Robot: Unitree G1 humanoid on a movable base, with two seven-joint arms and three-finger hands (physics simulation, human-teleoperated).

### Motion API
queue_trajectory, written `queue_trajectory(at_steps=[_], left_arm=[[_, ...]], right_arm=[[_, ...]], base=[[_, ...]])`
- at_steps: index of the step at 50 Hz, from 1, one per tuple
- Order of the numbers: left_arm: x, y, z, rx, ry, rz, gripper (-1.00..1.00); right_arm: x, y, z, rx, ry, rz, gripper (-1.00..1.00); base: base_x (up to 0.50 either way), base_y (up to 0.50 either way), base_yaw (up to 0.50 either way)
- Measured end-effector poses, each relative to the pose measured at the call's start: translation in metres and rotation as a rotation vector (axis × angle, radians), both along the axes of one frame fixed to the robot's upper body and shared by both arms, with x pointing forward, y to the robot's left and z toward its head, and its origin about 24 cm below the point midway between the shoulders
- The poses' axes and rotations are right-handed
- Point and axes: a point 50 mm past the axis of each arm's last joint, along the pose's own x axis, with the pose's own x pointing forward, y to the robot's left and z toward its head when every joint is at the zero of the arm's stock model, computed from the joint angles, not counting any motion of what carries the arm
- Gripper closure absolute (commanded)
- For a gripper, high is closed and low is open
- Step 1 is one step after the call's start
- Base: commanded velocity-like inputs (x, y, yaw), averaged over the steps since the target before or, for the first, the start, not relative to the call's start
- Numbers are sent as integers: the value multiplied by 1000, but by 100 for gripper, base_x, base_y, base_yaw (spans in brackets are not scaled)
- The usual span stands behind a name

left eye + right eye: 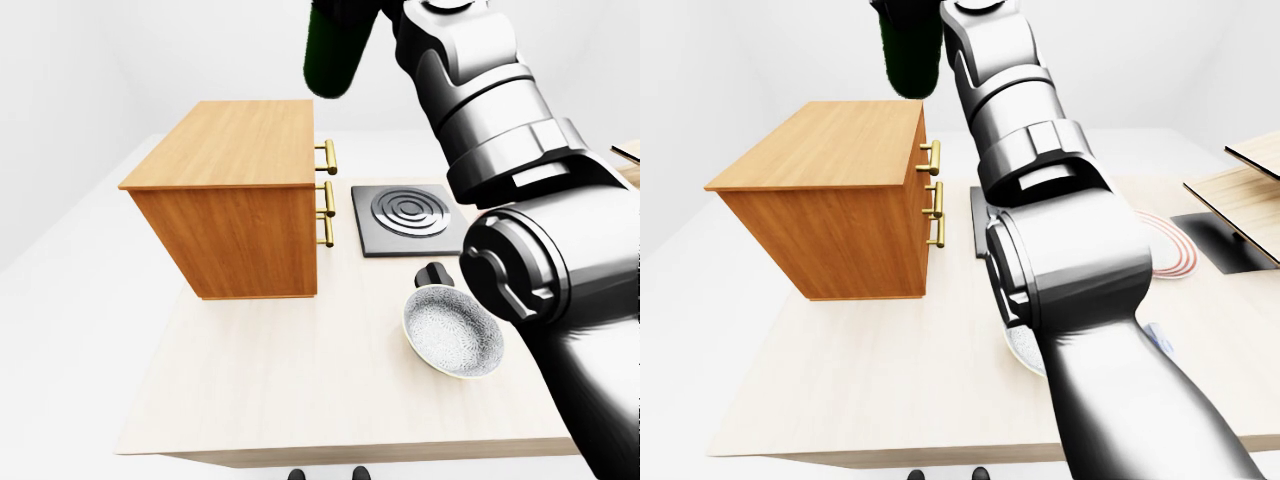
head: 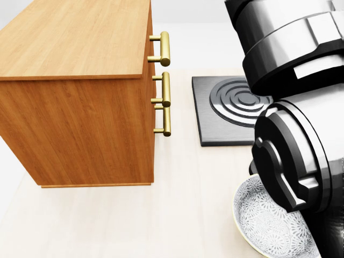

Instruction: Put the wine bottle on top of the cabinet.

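Note:
A dark green wine bottle (image 1: 335,48) hangs in the air at the top of the left-eye view, above the right rear corner of the wooden cabinet (image 1: 235,150). It also shows in the right-eye view (image 1: 910,45). My right arm reaches up to it, and my right hand (image 1: 385,14) is mostly cut off by the top edge, closed round the bottle. The cabinet stands on the pale table (image 1: 300,380), and its brass handles (image 2: 164,88) face right. Its flat top (image 2: 75,37) is bare. My left hand is out of view.
A black burner plate (image 1: 405,218) lies right of the cabinet. A patterned bowl (image 1: 452,333) sits below it, beside a small black knob (image 1: 434,272). My right arm covers the views' right side. Wooden boards (image 1: 1240,195) and a red-ringed plate (image 1: 1168,255) lie at far right.

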Motion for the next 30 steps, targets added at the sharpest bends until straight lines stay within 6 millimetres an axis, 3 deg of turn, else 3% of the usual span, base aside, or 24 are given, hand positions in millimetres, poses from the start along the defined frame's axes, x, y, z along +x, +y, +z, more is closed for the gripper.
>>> queue_trajectory(at_steps=[30], left_arm=[[-1, 2, -1, -2, 6, 8, -100]], right_arm=[[-5, 59, -27, -194, 53, 187, 95]], base=[[0, 0, 0]])
